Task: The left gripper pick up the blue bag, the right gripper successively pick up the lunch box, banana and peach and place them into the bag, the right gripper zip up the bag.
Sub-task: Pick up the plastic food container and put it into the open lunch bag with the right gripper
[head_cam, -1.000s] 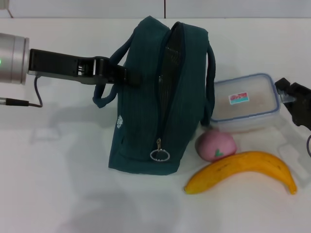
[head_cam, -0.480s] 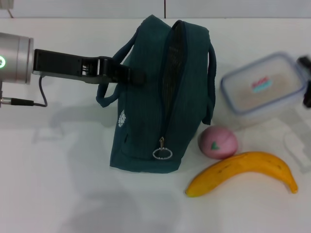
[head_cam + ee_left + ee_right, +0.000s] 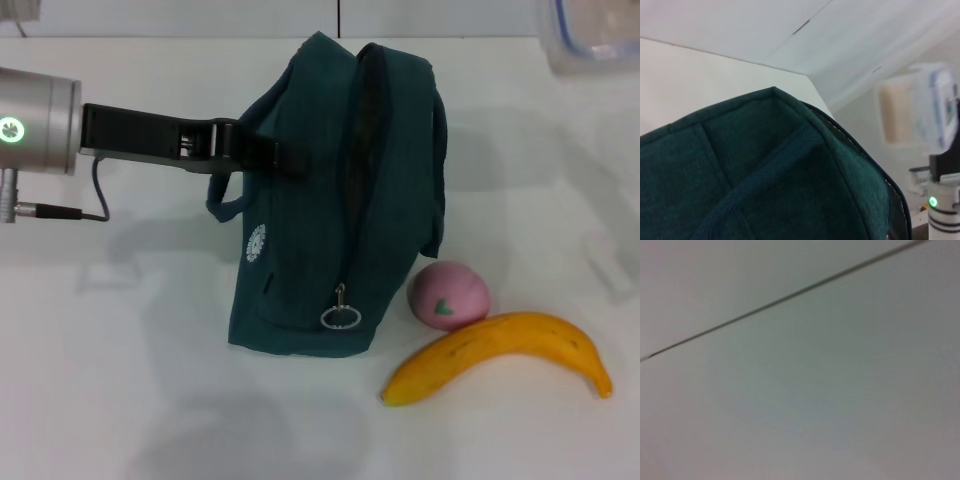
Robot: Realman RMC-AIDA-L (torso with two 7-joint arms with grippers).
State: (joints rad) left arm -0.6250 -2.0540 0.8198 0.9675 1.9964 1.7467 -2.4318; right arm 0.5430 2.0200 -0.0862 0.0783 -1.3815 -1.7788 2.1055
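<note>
The blue bag (image 3: 320, 230) stands upright mid-table with its top zipper open, and it fills the lower left part of the left wrist view (image 3: 765, 175). My left gripper (image 3: 285, 158) reaches in from the left and is shut on the cloth of the bag's left side. The lunch box (image 3: 592, 35) hangs in the air at the far right top corner, partly cut off. In the left wrist view it shows blurred (image 3: 917, 110) beyond the bag, with part of my right gripper (image 3: 946, 166) at it. The peach (image 3: 448, 295) and the banana (image 3: 500, 352) lie on the table right of the bag.
A metal ring pull (image 3: 340, 317) hangs at the bag's near end. The white table (image 3: 120, 380) runs to a back wall with a dark seam (image 3: 339, 18). The right wrist view holds only a plain pale surface with one dark line (image 3: 790, 296).
The lunch box has risen off the table at the right and moved up and back to the frame's top corner. The right gripper has left the head view. The bag shifted slightly right.
</note>
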